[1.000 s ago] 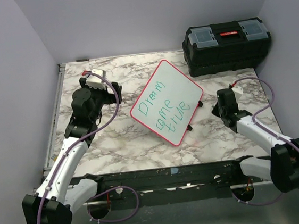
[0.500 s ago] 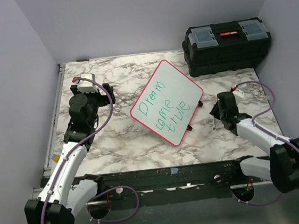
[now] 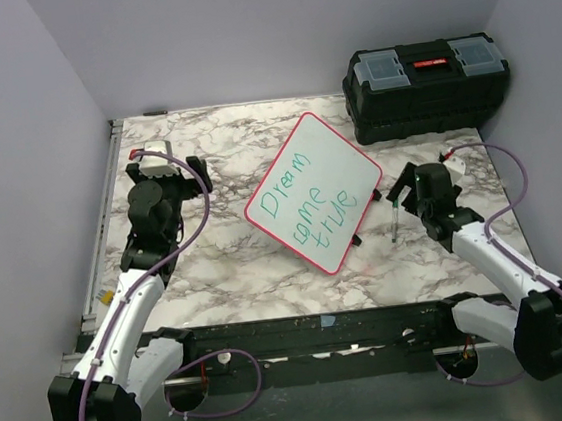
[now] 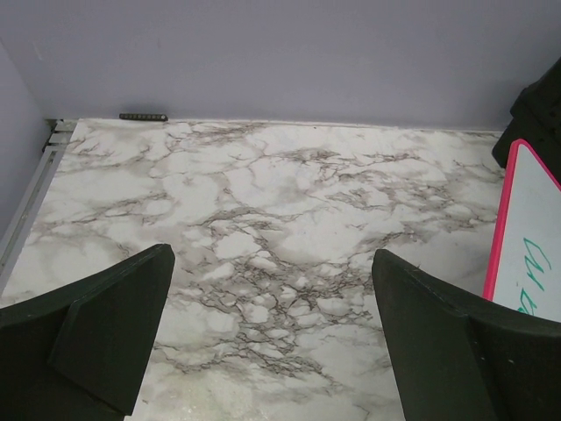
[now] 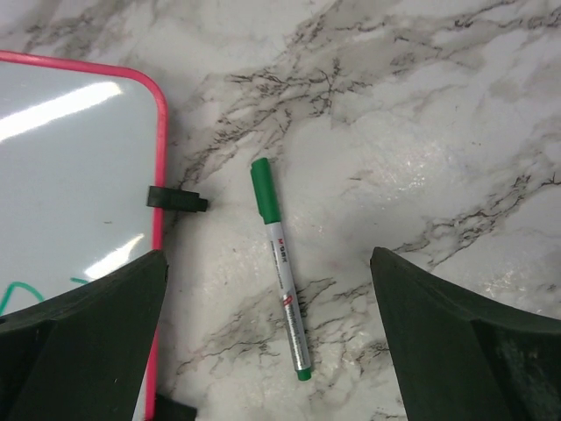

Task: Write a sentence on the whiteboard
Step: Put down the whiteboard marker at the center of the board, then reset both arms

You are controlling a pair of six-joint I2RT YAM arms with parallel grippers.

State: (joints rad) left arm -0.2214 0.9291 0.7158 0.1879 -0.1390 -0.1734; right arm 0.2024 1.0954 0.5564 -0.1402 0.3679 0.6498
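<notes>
The whiteboard [image 3: 332, 170] lies tilted at the table's middle, white with a red-pink rim. The sentence [image 3: 303, 201], in green marker, reads "Dream come true". A green-capped marker [image 5: 280, 281] lies flat on the marble just right of the board's edge [image 5: 159, 140], also seen from above as the marker [image 3: 394, 221]. My right gripper [image 5: 267, 259] hovers over it, open, touching nothing; from above the right gripper [image 3: 412, 193] sits beside the board. My left gripper [image 4: 270, 263] is open over bare marble, left of the board [image 4: 530, 237]; from above the left gripper [image 3: 166, 172] stands far left.
A black toolbox [image 3: 426, 75] stands at the back right, its corner visible in the left wrist view [image 4: 539, 114]. Small black clips [image 5: 175, 199] stick out from the board's rim. Lilac walls close in the table on three sides.
The right gripper has opened and let go of the marker, which now lies on the table. The left arm has drawn back a little to the left.
</notes>
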